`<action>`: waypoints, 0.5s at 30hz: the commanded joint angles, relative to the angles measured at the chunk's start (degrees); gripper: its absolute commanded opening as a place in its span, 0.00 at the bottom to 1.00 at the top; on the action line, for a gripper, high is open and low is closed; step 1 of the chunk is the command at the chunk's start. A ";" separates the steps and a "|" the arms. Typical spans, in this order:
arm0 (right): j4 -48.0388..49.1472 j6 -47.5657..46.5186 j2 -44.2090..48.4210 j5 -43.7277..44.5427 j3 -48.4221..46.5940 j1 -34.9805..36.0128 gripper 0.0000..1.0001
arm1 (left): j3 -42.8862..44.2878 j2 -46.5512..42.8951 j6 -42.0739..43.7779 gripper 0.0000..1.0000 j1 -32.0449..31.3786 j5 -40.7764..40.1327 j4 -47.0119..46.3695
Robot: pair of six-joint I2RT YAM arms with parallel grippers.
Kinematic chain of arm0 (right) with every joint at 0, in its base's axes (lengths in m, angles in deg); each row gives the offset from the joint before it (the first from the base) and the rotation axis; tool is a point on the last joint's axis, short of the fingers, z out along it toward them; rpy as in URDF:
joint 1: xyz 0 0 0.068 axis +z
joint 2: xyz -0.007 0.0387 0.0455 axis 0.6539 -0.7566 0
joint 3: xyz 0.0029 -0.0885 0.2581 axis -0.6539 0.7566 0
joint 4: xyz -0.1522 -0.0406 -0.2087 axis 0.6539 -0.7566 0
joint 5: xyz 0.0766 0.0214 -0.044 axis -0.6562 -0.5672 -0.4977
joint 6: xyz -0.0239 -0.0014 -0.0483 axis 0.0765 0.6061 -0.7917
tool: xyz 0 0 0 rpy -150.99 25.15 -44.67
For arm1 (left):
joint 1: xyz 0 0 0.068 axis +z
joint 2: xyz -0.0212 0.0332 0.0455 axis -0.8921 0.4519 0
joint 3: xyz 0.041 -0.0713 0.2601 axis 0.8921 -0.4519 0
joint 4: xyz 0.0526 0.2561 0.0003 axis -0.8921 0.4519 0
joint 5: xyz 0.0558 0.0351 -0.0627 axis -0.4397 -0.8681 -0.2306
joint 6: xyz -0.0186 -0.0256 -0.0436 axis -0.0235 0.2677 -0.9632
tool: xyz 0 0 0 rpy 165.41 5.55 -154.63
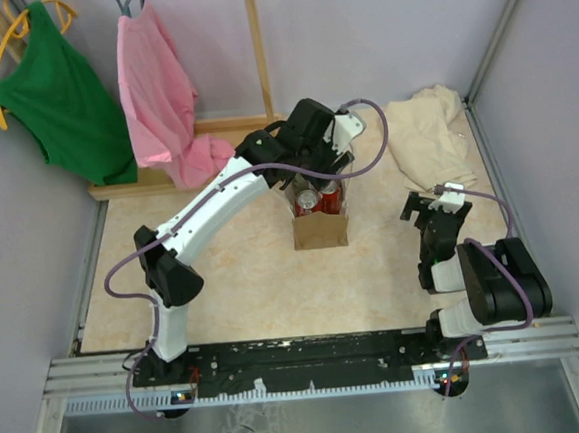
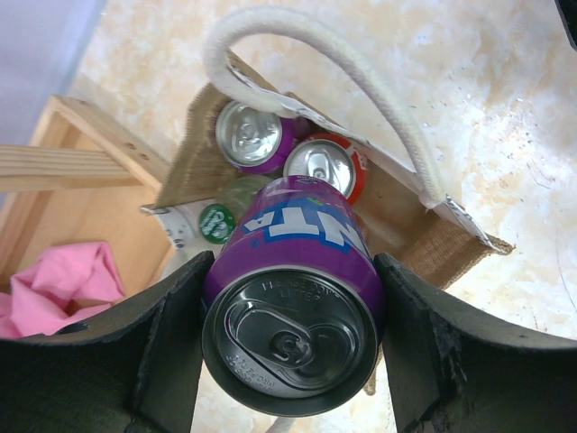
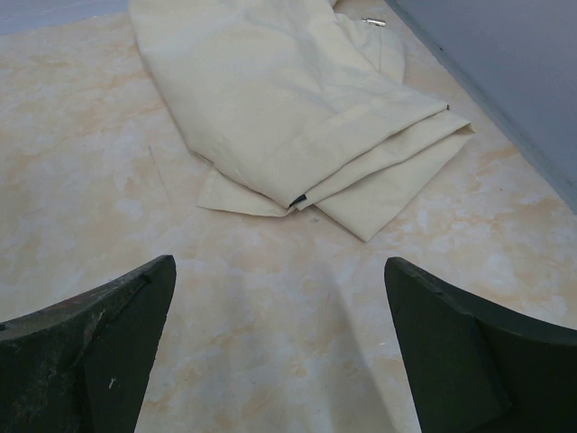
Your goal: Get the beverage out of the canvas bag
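Note:
The canvas bag (image 1: 321, 232) stands upright at the table's middle, tan-brown with white loop handles (image 2: 315, 63). My left gripper (image 2: 293, 263) is shut on a purple can (image 2: 293, 307), holding it by its sides above the open bag (image 2: 451, 244). Inside the bag a second purple can (image 2: 252, 135), a red can (image 2: 326, 165) and a green-capped item (image 2: 216, 223) show. In the top view the left gripper (image 1: 311, 173) hangs over the bag's far side. My right gripper (image 1: 431, 205) is open and empty above bare table (image 3: 279, 343), to the bag's right.
A beige cloth heap (image 1: 426, 138) lies at the back right; it also shows in the right wrist view (image 3: 297, 108). A wooden rack (image 1: 146, 183) with a pink garment (image 1: 160, 96) and a green garment (image 1: 59, 94) stands at the back left. Grey walls close both sides.

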 commanded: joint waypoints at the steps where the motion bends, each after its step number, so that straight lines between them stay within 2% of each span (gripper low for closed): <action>1: 2.42 -0.67 -0.36 0.85 -1.69 0.40 0.99 | 4.50 -4.07 2.18 0.00 1.01 -4.52 -4.95; 9: 2.42 -0.71 -0.36 0.88 -1.66 0.39 0.99 | 0.57 -10.04 1.13 0.00 5.37 -8.16 -10.53; 15: 2.42 -0.68 -0.36 0.85 -1.69 0.40 0.99 | -4.61 -15.43 -1.48 0.00 12.59 -7.72 -15.57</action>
